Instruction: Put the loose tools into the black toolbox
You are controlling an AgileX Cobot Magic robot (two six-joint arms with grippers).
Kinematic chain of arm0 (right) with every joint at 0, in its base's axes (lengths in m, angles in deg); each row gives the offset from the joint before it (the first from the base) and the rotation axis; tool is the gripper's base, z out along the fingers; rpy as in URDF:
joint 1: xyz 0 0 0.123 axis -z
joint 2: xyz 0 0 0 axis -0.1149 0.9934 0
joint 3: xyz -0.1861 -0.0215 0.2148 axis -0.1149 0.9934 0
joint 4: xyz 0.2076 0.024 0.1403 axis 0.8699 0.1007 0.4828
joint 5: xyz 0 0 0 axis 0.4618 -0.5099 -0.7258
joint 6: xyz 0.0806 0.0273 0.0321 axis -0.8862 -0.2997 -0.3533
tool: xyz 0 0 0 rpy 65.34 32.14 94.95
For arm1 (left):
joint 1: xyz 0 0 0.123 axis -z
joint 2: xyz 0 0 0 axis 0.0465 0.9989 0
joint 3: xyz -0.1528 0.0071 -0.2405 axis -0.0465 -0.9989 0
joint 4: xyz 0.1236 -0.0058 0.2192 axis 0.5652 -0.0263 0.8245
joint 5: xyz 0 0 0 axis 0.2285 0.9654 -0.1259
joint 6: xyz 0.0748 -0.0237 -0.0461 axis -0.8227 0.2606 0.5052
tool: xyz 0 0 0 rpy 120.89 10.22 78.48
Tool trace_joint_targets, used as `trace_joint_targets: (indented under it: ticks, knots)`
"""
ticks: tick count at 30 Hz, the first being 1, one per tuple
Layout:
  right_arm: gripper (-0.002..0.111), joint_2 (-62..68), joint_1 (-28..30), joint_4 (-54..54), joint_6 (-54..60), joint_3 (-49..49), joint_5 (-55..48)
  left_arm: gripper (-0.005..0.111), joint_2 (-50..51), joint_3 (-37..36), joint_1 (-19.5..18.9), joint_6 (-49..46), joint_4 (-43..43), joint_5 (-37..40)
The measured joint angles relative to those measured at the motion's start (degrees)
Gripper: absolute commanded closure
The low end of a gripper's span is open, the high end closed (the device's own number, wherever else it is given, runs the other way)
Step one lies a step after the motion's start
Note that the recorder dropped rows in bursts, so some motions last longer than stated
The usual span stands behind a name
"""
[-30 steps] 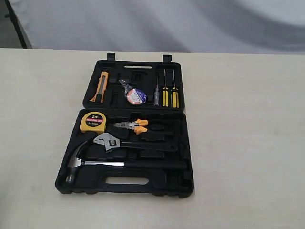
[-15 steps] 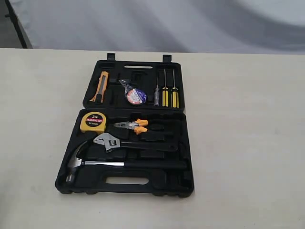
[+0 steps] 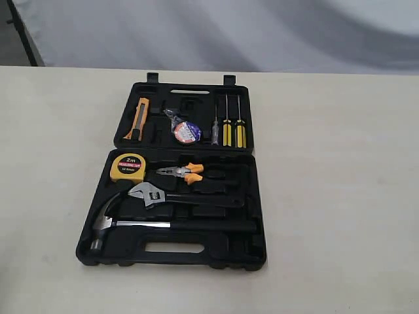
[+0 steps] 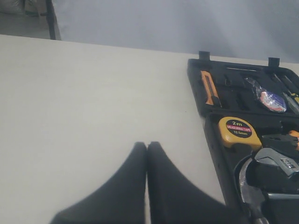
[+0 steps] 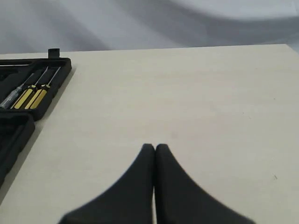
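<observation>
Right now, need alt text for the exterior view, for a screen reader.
An open black toolbox lies flat on a pale table, with every visible tool inside it. The half with the slot handle holds a hammer, wrench, yellow tape measure and pliers; the other half holds a knife, tape roll and three screwdrivers.
</observation>
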Motion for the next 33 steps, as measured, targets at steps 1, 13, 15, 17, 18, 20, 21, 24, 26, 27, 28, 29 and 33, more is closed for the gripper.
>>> trace_joint_targets:
  ticks: [1,13,15,17,18,20,21,24,26,27,28,29,33]
  knots:
    - [0.109,0.0,0.0,0.0,0.0,0.26,0.32,0.105,0.0,0.0,0.0,0.0,0.0,0.0]
    - [0.109,0.0,0.0,0.12,0.0,1.45,1.82,0.105,0.0,0.0,0.0,0.0,0.0,0.0]
    - [0.109,0.0,0.0,0.12,0.0,1.45,1.82,0.105,0.0,0.0,0.0,0.0,0.0,0.0]
    - [0.109,0.0,0.0,0.12,0.0,1.45,1.82,0.105,0.0,0.0,0.0,0.0,0.0,0.0]
    - [0.109,0.0,0.0,0.12,0.0,1.45,1.82,0.105,0.0,0.0,0.0,0.0,0.0,0.0]
    - [0.109,0.0,0.0,0.12,0.0,1.45,1.82,0.105,0.0,0.0,0.0,0.0,0.0,0.0]
    - [0.109,0.0,0.0,0.12,0.0,1.45,1.82,0.105,0.0,0.0,0.0,0.0,0.0,0.0]
    - [0.109,0.0,0.0,0.12,0.0,1.45,1.82,0.105,0.0,0.0,0.0,0.0,0.0,0.0]
    - [0.109,0.0,0.0,0.12,-0.34,1.45,1.82,0.105,0.0,0.0,0.0,0.0,0.0,0.0]
    - [0.109,0.0,0.0,0.12,-0.44,1.45,1.82,0.105,0.0,0.0,0.0,0.0,0.0,0.0]
    - [0.109,0.0,0.0,0.12,-0.44,1.45,1.82,0.105,0.0,0.0,0.0,0.0,0.0,0.0]
    - [0.109,0.0,0.0,0.12,-0.56,1.45,1.82,0.105,0.0,0.0,0.0,0.0,0.0,0.0]
    - [0.109,0.0,0.0,0.12,-0.56,1.45,1.82,0.105,0.0,0.0,0.0,0.0,0.0,0.0]
